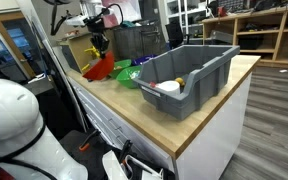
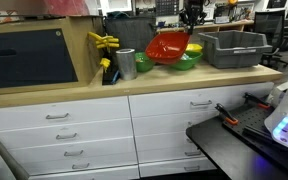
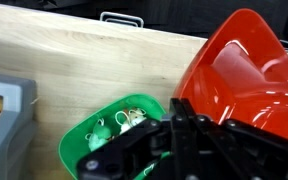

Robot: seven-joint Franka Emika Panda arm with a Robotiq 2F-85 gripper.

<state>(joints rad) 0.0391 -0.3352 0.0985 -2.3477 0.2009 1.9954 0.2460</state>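
Tool point(image 3: 180, 128) holds red bowl point(image 3: 239, 70); wrist shows green bowl's point(image 3: 77, 142) contents.

A grey bin point(image 1: 199, 70) (something white inside) and metal cup point(image 2: 126, 63) share the counter point(image 2: 84, 88).

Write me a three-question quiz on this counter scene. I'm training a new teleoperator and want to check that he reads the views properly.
1. True or false: the red bowl lies flat on the counter.
2. What does the green bowl hold in the wrist view? A) nothing B) small pale items C) a metal cup
3. Fill in: in both exterior views the green bowl sits between the red bowl and the ____ bin.
Key: 1 false, it is tilted; 2 B; 3 gray.
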